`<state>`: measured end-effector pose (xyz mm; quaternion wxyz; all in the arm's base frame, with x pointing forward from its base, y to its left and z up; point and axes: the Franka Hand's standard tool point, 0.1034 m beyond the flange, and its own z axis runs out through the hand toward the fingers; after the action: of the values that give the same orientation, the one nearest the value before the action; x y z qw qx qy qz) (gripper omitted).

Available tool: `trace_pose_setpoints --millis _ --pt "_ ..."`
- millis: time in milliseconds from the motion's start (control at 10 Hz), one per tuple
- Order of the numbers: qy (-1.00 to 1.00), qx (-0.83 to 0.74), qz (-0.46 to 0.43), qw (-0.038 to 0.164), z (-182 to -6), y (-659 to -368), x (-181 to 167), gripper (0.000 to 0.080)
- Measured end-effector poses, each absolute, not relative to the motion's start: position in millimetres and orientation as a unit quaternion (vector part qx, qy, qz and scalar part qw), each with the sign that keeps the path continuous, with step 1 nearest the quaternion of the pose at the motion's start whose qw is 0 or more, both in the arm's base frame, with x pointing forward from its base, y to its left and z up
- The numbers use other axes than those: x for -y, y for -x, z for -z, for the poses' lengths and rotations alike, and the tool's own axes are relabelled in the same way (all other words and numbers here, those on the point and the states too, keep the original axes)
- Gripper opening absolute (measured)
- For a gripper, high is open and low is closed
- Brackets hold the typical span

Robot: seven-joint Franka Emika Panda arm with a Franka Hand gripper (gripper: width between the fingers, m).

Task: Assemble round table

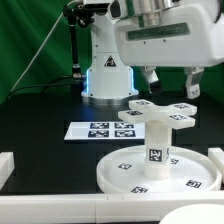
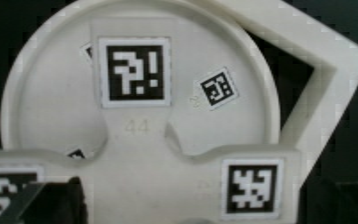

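While the cross-shaped foot piece (image 1: 160, 113) sat atop the leg (image 1: 160, 142), upright in the round disc (image 1: 112, 170), we judged twisting it tight came next; our gripper (image 1: 170, 80) was spread.

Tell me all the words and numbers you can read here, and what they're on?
No words can be read, only the number 44 on the white foot piece.
The square tags on the round disc, leg, foot piece and marker board are black-and-white patterns, not letters.
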<state>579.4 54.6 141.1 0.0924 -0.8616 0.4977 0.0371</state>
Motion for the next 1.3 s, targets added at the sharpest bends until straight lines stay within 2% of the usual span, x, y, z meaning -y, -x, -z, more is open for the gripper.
trace_pose_setpoints --millis 400,800,1300 --pt "0.915 -0.390 -0.021 0.098 -139.4 -580.4 -53.7 0.0649" --pt "0.994 -0.083 0.010 0.067 -141.9 -583.5 -47.8 0.0649" --pt "0.993 0.104 0.010 0.062 -145.1 -583.4 -46.5 0.0649"
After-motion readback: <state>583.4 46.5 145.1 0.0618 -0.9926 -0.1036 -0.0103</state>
